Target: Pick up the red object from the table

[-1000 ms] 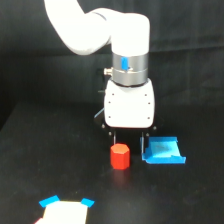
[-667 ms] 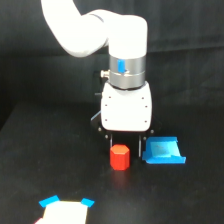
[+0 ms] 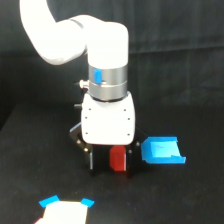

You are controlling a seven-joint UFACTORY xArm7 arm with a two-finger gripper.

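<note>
Orange-red and stubby, the red object (image 3: 118, 158) is sitting on the table (image 3: 30, 170) right under your gripper (image 3: 111, 162), between its two dark fingers (image 3: 92, 159). You are looking at jaws standing apart around the block; whether either one is touching it cannot be told. A bright-blue tray (image 3: 162, 151) is lying just beside, toward the exterior view's right.

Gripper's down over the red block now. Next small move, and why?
Probably close the jaws. The gripper sits low at the table, with the red object between its two dark fingers, which look open, with only the left one clearly apart from the block. Contact on the far side is hard to tell, so close gently before lifting.
</note>
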